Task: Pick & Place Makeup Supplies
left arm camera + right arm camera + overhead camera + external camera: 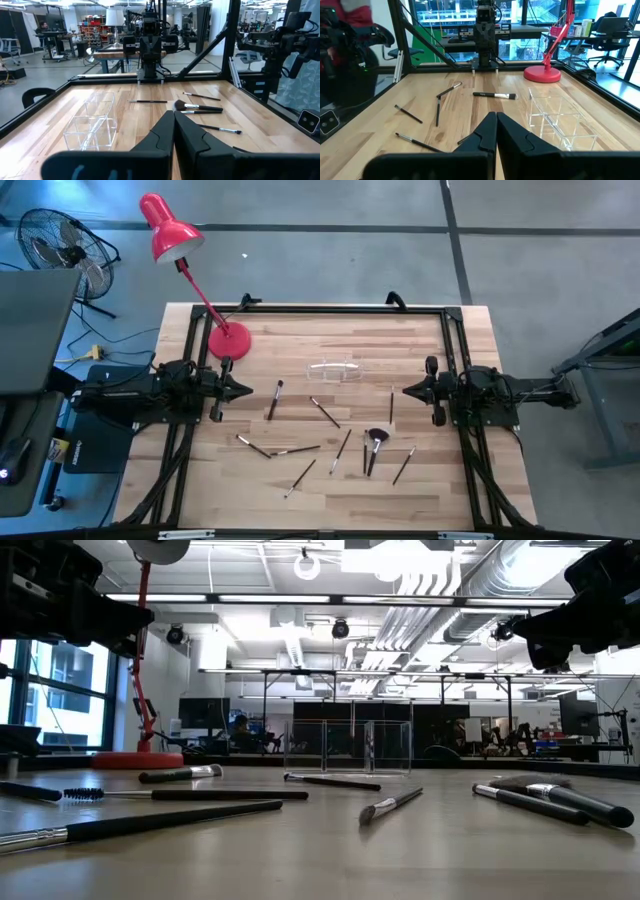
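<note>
The makeup supplies (330, 442) are several thin brushes and liners lying flat and scattered on the wooden table, between the two arms and toward the near edge. One has a fluffy black head (377, 437); it also shows in the left wrist view as the fluffy brush (187, 105). My left gripper (246, 390) hovers shut above the table's left side, pointing right; its fingers (174, 120) are closed together. My right gripper (406, 390) hovers shut above the right side, pointing left, with its fingers (496, 122) closed. Neither touches anything.
A small clear plastic holder (335, 369) stands on the table toward the far side between the arms, also seen as the holder (93, 125) and the holder (560, 119). A red desk lamp's base (229, 340) sits at the far left. A black frame (320, 308) edges the table.
</note>
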